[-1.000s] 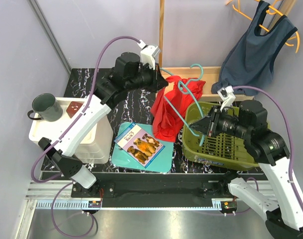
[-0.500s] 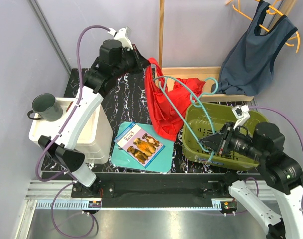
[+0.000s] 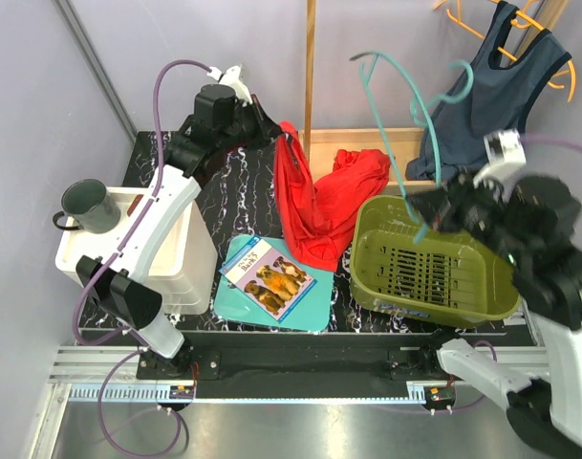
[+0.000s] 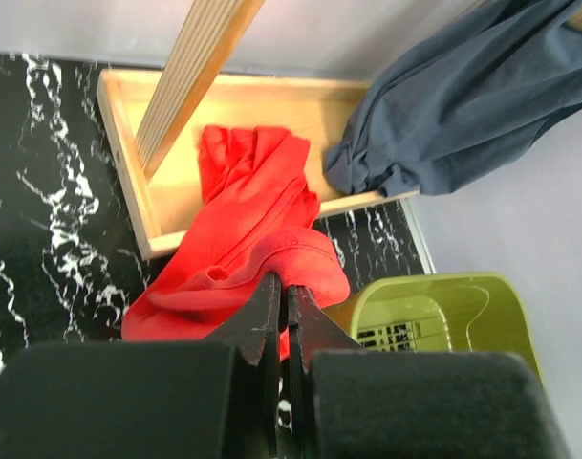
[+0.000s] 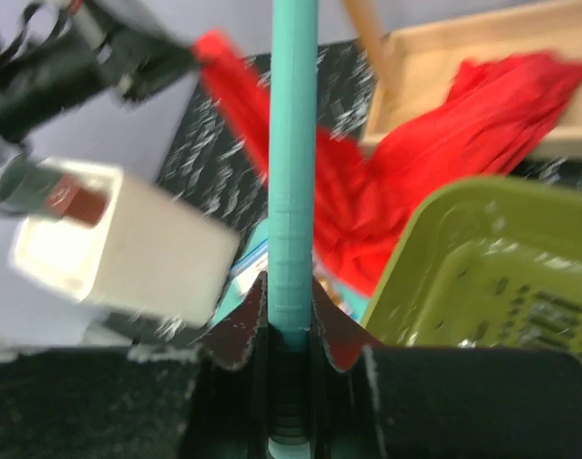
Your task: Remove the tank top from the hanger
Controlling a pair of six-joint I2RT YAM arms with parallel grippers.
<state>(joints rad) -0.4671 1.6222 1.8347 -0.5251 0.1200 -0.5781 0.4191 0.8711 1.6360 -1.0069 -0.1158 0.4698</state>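
Note:
The red tank top (image 3: 314, 206) hangs from my left gripper (image 3: 276, 132), which is shut on its upper edge; its far end drapes over the wooden tray (image 3: 405, 143). In the left wrist view the fabric (image 4: 247, 225) bunches at my closed fingertips (image 4: 284, 285). My right gripper (image 3: 434, 212) is shut on the teal hanger (image 3: 405, 91), lifted high above the green basket and free of the tank top. The right wrist view shows the hanger bar (image 5: 293, 143) clamped between the fingers (image 5: 292, 311).
A green basket (image 3: 434, 268) sits front right. A book (image 3: 271, 277) lies on a teal board in the middle. A white bin (image 3: 181, 268) with a dark mug (image 3: 88, 206) stands left. A navy top (image 3: 491, 96) hangs on an orange hanger back right. A wooden post (image 3: 310, 67) rises behind.
My right gripper has swung the teal hanger up and to the right, out of the red tank top. My left gripper stays high at the back, holding the fabric.

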